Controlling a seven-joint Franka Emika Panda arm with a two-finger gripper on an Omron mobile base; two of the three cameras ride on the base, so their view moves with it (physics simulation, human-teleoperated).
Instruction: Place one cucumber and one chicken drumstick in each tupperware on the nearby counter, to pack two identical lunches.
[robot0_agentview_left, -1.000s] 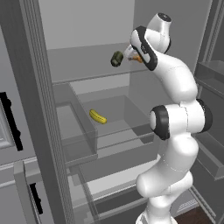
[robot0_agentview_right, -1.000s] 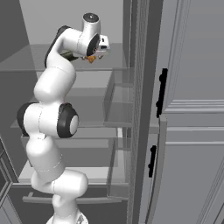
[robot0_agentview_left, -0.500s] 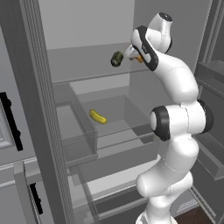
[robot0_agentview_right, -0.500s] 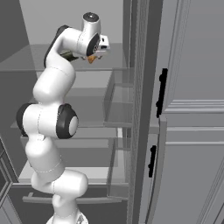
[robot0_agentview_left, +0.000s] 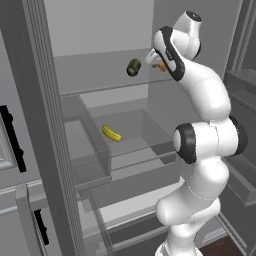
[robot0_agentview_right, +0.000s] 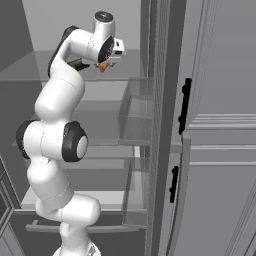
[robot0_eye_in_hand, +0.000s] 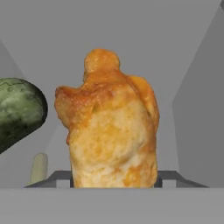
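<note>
An orange-brown chicken drumstick (robot0_eye_in_hand: 109, 127) stands close in front of the hand on the fridge's upper glass shelf (robot0_agentview_left: 100, 87). My gripper (robot0_eye_in_hand: 113, 176) is shut on it, a finger against each side of its lower part. From the base it is a small orange spot at the hand (robot0_agentview_left: 161, 65) (robot0_agentview_right: 103, 66). A dark green cucumber (robot0_agentview_left: 133, 67) (robot0_eye_in_hand: 17, 109) lies on the same shelf just left of the gripper (robot0_agentview_left: 156, 61), apart from it. A yellow banana (robot0_agentview_left: 112, 133) lies in the clear drawer below. The tupperware and the counter are out of view.
The fridge's open door frame (robot0_agentview_left: 45, 125) rises at the left of the left base view. The clear drawer (robot0_agentview_left: 95, 160) juts out below the shelf. Grey cabinet fronts with black handles (robot0_agentview_right: 184, 105) stand to the right. The fridge's side wall (robot0_eye_in_hand: 197, 109) is close by the drumstick.
The jaws have closed in on the drumstick over the last second. The arm has moved a little; the dark cucumber and the drawer have stayed where they were.
</note>
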